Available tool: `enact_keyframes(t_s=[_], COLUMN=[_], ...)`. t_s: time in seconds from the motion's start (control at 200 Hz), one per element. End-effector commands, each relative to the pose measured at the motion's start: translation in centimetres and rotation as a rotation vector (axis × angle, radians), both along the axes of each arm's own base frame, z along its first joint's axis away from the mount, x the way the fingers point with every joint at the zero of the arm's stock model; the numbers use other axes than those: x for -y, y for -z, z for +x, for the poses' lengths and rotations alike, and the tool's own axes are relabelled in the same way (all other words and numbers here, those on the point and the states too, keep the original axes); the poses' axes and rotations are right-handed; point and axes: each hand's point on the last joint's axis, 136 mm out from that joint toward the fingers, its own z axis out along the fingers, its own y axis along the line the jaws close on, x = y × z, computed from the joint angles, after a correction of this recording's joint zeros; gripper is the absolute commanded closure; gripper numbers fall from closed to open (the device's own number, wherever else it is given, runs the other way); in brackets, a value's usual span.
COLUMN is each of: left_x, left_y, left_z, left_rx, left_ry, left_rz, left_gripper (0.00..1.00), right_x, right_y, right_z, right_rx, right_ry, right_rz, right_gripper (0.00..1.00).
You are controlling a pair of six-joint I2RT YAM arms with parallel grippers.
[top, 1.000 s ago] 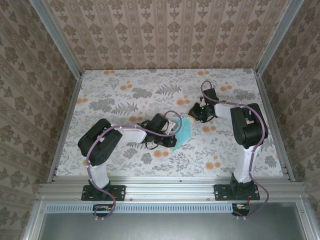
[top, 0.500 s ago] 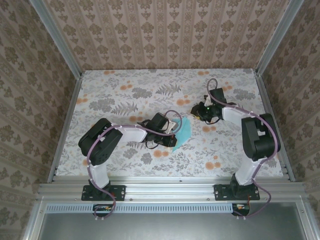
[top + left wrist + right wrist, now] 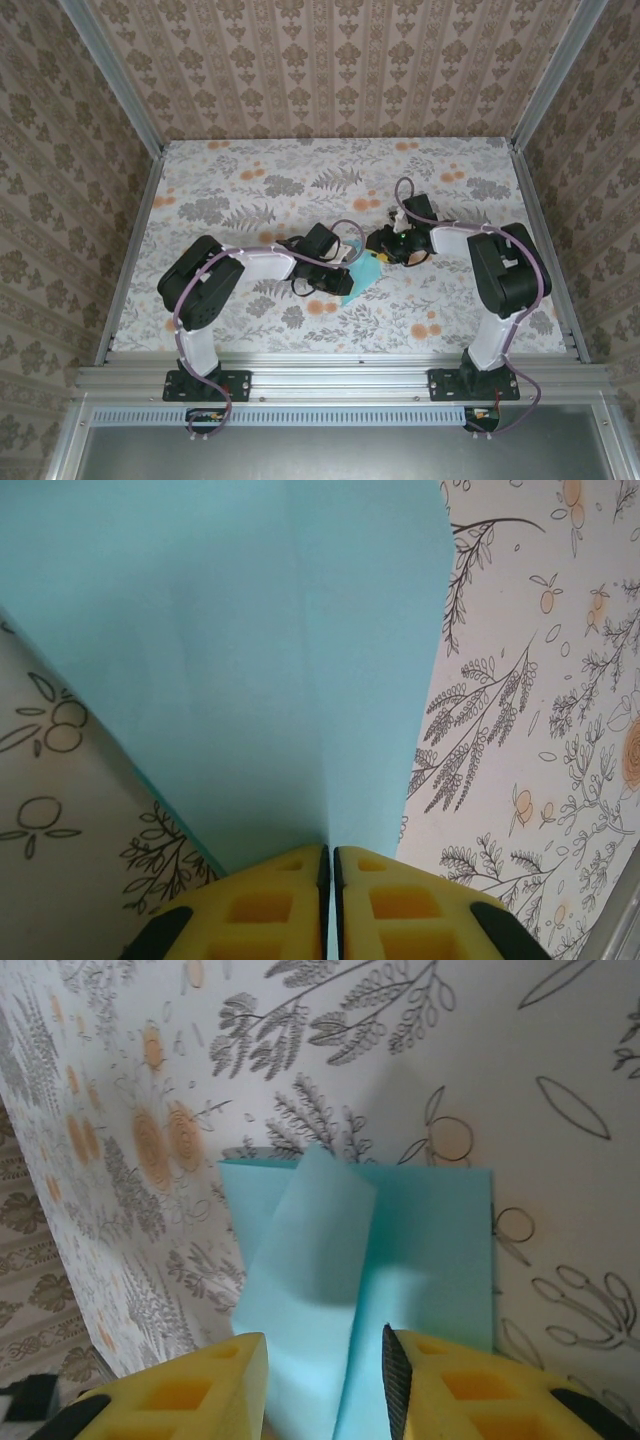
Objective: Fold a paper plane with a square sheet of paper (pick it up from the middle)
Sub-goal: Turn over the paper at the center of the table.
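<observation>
The square sheet of paper (image 3: 364, 270) is light turquoise and lies partly folded in the middle of the floral table. In the left wrist view a crease in the paper (image 3: 250, 660) runs straight into my left gripper (image 3: 329, 852), whose yellow pads are pinched together on its edge. My left gripper (image 3: 342, 279) sits at the paper's left side. My right gripper (image 3: 384, 248) is over the paper's far right end. In its wrist view the right gripper (image 3: 325, 1348) is open, with a raised flap of the paper (image 3: 310, 1250) standing between the fingers.
The table (image 3: 250, 190) has a floral cover and is fenced by aluminium rails (image 3: 130, 250) and patterned walls. Both arms reach inward and meet near the centre, with cables looping above the wrists.
My right gripper swung left and toward me onto the paper's far end and opened. The left gripper kept its place on the paper's edge.
</observation>
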Motion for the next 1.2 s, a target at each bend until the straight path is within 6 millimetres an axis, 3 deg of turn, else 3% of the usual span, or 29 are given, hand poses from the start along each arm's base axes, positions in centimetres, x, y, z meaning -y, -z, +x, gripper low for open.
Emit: enact_keyframes(t_s=[0.0, 0.445, 0.925, 1.195], left_x=[-0.5, -1.1, -1.9, -2.4], left_y=[-1.0, -2.7, -1.3, -1.7], left_z=[0.2, 3.0, 4.6, 5.1], left_rx=[-0.014, 0.016, -0.024, -0.021], left_ry=[-0.017, -0.059, -0.081, -0.091], left_rz=[0.025, -0.016, -0.029, -0.040], left_gripper=[0.85, 0.81, 0.83, 0.78], right_x=[-0.9, -2.2, -5.2, -6.3], right_y=[0.2, -0.3, -0.6, 0.2], right_z=[0.6, 1.1, -0.7, -1.7], right_rx=[0.013, 0.048, 0.033, 0.021], right_ry=[-0.029, -0.043, -0.105, -0.123], right_rz=[0.020, 0.064, 0.097, 0.097], right_gripper=[0.62, 0.62, 0.64, 0.68])
